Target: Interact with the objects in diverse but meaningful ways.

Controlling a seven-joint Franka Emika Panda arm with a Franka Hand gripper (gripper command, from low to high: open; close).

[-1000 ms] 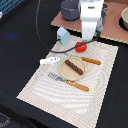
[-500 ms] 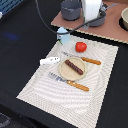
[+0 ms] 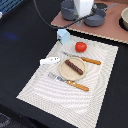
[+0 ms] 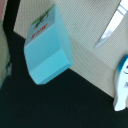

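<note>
I see a ribbed, matt woven cloth placemat, a glossy red tomato, smooth light blue plastic on the carton, dull grey metal pots, and a shiny metal knife blade.

We count one red tomato, one dark brown sausage and one small round plate under it. There is one light blue carton, at about eleven o'clock from the plate, and one white elongated piece at nine o'clock. We count two orange-handled pieces of cutlery: one knife at one o'clock and one fork at six o'clock. One striped placemat lies beneath them. We see two grey pots at twelve o'clock.
</note>
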